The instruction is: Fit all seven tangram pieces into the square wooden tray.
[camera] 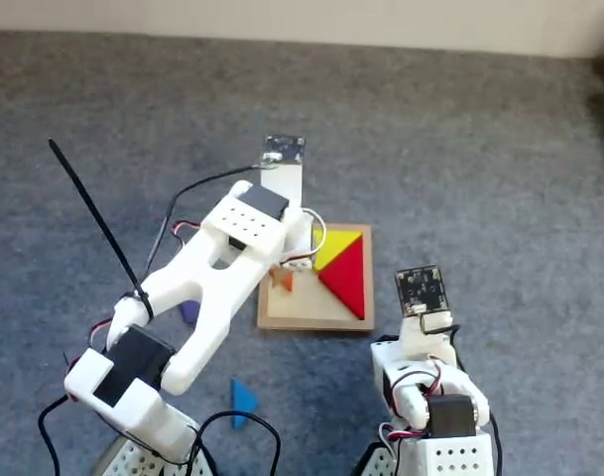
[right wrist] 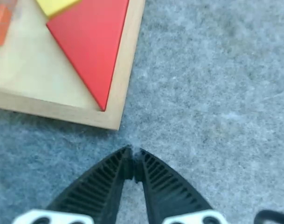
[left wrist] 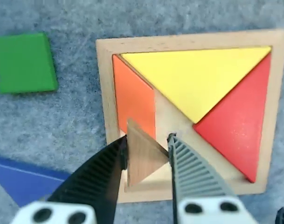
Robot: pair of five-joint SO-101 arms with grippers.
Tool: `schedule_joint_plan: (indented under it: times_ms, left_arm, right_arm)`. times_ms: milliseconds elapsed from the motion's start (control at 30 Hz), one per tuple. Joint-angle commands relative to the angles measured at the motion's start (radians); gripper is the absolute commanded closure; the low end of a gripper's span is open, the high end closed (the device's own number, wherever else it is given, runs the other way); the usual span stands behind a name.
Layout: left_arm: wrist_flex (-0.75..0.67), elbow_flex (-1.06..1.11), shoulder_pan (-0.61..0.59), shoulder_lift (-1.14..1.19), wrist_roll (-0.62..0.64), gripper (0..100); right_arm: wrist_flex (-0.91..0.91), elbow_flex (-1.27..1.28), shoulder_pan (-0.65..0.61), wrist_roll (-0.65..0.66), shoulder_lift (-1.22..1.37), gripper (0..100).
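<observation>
Grey carpet, left jaws over the tray (left wrist: 103,93).
They pinch a wooden triangle (left wrist: 142,156) by its edges, likely light, stiff, slippery; right jaws closed, empty.

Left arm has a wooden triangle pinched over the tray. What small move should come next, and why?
Probably lower it and release: the left gripper is shut on the wooden triangle, over bare floor of the tray beside the orange piece.
</observation>
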Motion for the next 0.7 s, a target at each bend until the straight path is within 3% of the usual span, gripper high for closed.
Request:
schedule_joint_plan:
  times_ms: [0, 133, 467, 667]
  left_arm:
    - [-0.014, -0.036, 0.021, -0.054, 0.049, 79]
    - [-0.014, -0.035, 0.021, -0.054, 0.138, 71]
    - [0.012, -0.045, 0.008, -0.067, 0.135, 71]
    - [0.057, -0.036, 0.001, -0.065, 0.066, 71]
  right_arm:
    - [0.01, 0.143, 0.012, -0.005, -0.033, 98.1]
    - [0.01, 0.143, 0.012, -0.005, -0.033, 98.1]
    - [0.01, 0.143, 0.012, -0.005, -0.033, 98.1]
    - [0.01, 0.143, 0.012, -0.005, -0.033, 98.1]
